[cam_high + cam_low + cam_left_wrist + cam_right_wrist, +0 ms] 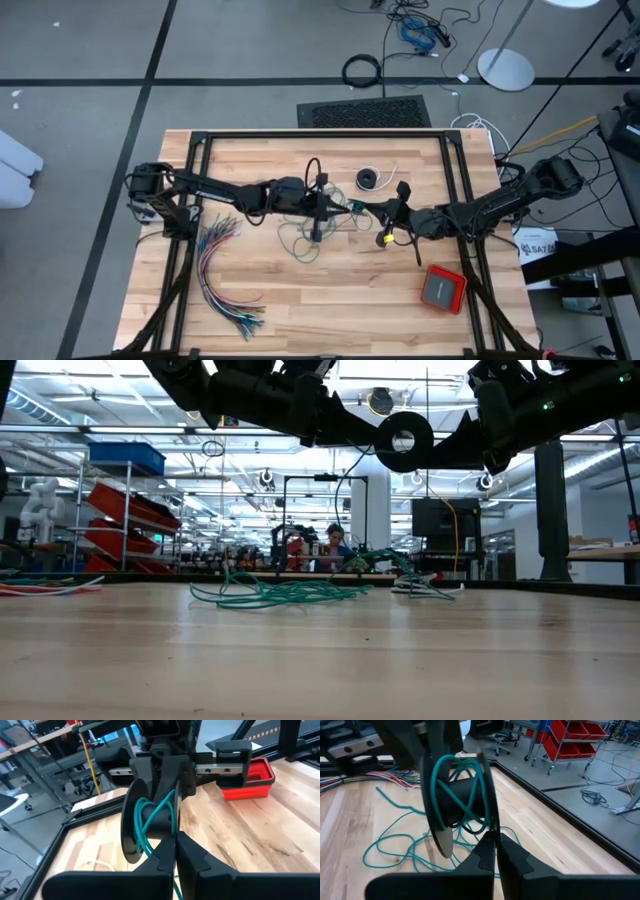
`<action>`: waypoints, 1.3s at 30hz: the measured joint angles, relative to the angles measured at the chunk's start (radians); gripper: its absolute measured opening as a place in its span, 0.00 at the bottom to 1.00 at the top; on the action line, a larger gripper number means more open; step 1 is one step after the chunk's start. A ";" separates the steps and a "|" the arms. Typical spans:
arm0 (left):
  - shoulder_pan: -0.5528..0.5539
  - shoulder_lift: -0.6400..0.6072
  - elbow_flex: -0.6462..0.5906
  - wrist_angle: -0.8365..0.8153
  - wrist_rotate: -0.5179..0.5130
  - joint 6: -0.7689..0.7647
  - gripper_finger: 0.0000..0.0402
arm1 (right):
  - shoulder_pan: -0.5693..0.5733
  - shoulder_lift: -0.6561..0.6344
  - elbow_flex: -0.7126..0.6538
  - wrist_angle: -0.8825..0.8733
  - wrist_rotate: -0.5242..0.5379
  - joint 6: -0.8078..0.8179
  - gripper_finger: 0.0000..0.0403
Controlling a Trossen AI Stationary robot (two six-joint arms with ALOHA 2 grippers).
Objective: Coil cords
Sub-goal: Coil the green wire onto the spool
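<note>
A black spool [355, 207] with teal-green cord wound on its core hangs above the table's middle, between my two grippers. My left gripper [345, 207] reaches in from the left and is shut on the rim of the spool [160, 815]. My right gripper [366, 211] comes from the right and is shut on the spool [462, 795]. The rest of the teal cord [300, 238] lies in loose loops on the table [280, 592]. A second black spool [372, 180] lies on the table behind the held spool, its white cord curling off to the right. My left gripper pinches the rim of one spool flange [175, 882] between its two fingers. The fingers come in nearly level from the table's left. My right gripper pinches the rim of one spool flange [491, 827] between its two fingers, coming nearly level from the table's right. The spool is lifted clear of the table, its flanges upright.
A fanned bundle of many-coloured wires [225, 270] lies at the near left. A red box [443, 288] sits at the near right. A black frame [320, 135] runs along the table's edges. The near middle is bare wood [330, 310].
</note>
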 joint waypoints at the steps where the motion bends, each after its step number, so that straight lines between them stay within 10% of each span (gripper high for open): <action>1: 0.000 0.000 0.000 0.000 -0.001 0.013 0.02 | 0.000 0.000 0.000 0.001 -0.002 0.000 0.00; 39: 0.069 -0.002 -0.002 -0.103 0.090 0.009 0.00 | 0.033 0.000 -0.003 0.110 -0.055 -0.183 0.01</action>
